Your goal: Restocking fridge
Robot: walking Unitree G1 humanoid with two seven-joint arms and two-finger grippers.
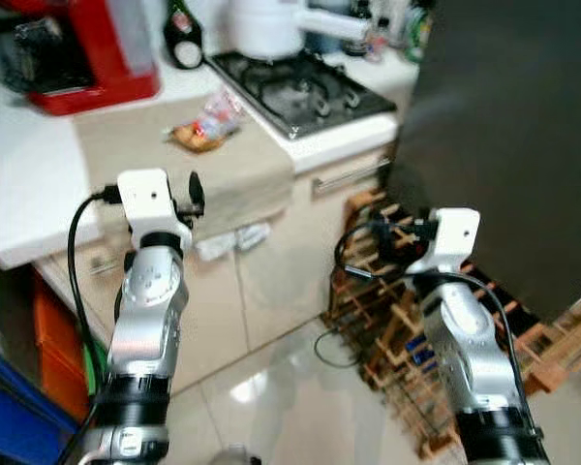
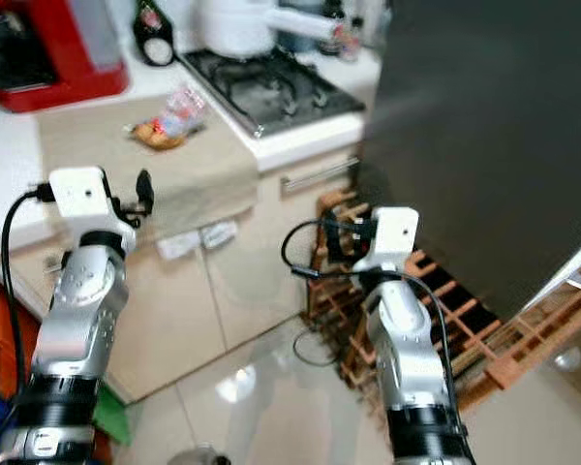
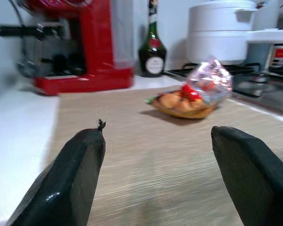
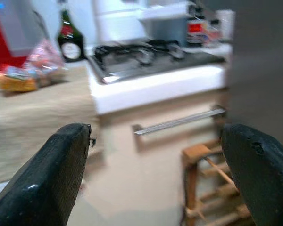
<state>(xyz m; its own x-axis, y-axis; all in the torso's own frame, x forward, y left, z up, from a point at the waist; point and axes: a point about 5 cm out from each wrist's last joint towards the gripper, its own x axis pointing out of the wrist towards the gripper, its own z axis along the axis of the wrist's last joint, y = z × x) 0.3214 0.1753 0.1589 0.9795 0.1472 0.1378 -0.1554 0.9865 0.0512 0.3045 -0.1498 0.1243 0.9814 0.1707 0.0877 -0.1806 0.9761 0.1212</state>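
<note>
My left gripper [image 3: 155, 174] is raised at the left of the frame, its two black fingers spread wide over the beige woven cloth [image 3: 151, 141] on the white counter [image 1: 29, 184]. Beyond them on the cloth, toward the upper middle, lies a clear plastic bag of golden rolls with something red inside [image 3: 193, 94]. My right gripper [image 4: 160, 174] is at the lower right, fingers parted too, facing the cabinet's silver handle [image 4: 179, 121] beside the tall dark grey fridge door [image 1: 513, 136] filling the upper right. A wooden wine rack [image 1: 387, 329] sits below.
</note>
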